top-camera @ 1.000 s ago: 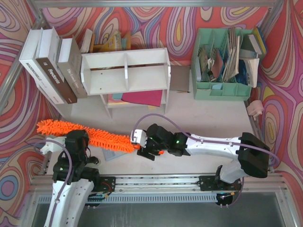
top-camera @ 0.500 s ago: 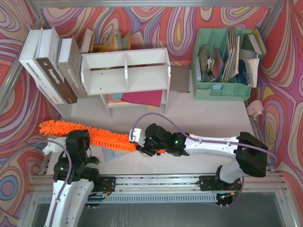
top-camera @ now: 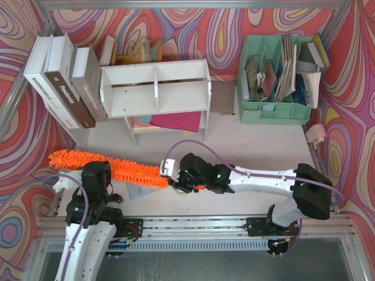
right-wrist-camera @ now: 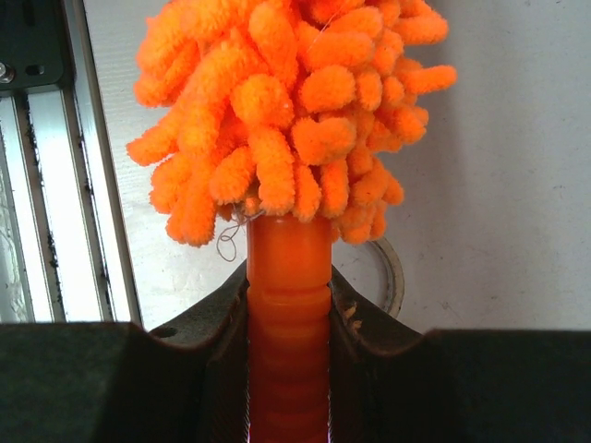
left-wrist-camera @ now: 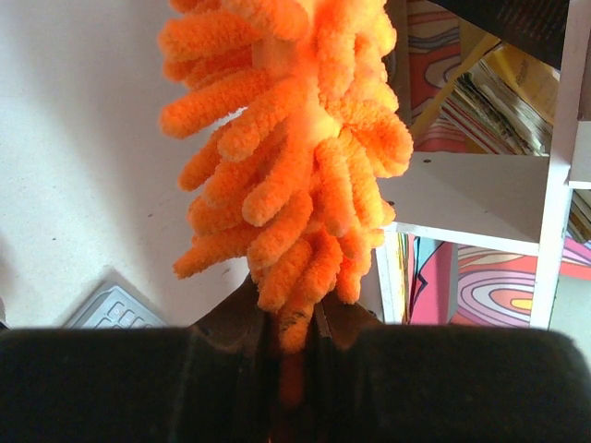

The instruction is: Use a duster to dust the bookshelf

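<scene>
Three big books (top-camera: 61, 82), white and brown, lean together at the far left of the worktop (top-camera: 252, 146). A mint-green organizer (top-camera: 275, 79) full of papers stands at the far right, with a small pink object (top-camera: 315, 134) near it. A magenta sheet (top-camera: 176, 122) lies flat between them.

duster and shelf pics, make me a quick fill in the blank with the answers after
The right hand grips the duster by its short plastic ____.
The left hand is shut on its fluffy strands, coloured ____.
A central divider splits the bookshelf into ____ compartments.
Missing words: handle; orange; two.
</scene>
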`<state>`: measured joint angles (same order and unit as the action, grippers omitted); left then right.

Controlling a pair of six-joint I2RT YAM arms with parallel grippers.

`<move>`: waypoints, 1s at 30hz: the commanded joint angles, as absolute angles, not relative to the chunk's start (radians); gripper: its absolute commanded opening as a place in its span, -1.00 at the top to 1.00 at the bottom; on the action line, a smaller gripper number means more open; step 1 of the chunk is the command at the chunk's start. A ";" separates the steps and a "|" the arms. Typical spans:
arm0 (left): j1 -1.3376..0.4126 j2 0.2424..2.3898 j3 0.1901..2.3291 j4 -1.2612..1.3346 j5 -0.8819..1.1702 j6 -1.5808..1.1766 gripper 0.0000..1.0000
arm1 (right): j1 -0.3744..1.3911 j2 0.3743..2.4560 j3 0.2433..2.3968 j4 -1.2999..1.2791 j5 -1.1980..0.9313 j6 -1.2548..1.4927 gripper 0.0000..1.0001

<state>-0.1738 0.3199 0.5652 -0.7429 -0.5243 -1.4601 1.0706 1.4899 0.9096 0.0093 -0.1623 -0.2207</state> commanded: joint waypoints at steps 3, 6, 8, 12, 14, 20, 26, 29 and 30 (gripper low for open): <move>-0.173 0.304 0.590 -0.779 -0.511 -1.476 0.45 | 1.072 1.420 0.913 0.030 -0.131 -0.202 1.00; -0.173 0.302 0.605 -0.809 -0.525 -1.474 0.16 | 1.074 1.381 0.903 0.043 -0.124 -0.191 1.00; -0.173 0.298 0.613 -0.831 -0.535 -1.473 -0.05 | 1.074 1.367 0.902 0.042 -0.118 -0.188 1.00; -0.173 0.289 0.638 -0.868 -0.555 -1.465 -0.52 | 1.074 1.348 0.892 0.041 -0.098 -0.185 1.00; -0.173 0.286 0.665 -0.895 -0.575 -1.433 -0.81 | 1.075 1.338 0.888 0.030 -0.088 -0.186 1.00; -0.173 0.263 0.810 -1.054 -0.694 -1.314 -0.97 | 1.076 1.281 0.877 -0.037 -0.070 -0.184 1.00; -0.173 0.238 1.006 -1.134 -0.844 -1.108 -0.97 | 1.080 1.200 0.844 -0.116 -0.009 -0.128 1.00; -0.173 0.250 1.119 -1.155 -0.905 -1.015 -0.97 | 1.084 1.179 0.824 -0.153 0.031 -0.087 1.00; -0.173 0.255 1.147 -1.156 -0.918 -0.984 -0.97 | 1.084 1.172 0.813 -0.149 0.033 -0.077 1.00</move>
<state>-0.1741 0.2474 1.0542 -1.0897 -0.7910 -1.1629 1.0760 1.2118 0.8391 -0.1349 -0.0319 -0.1482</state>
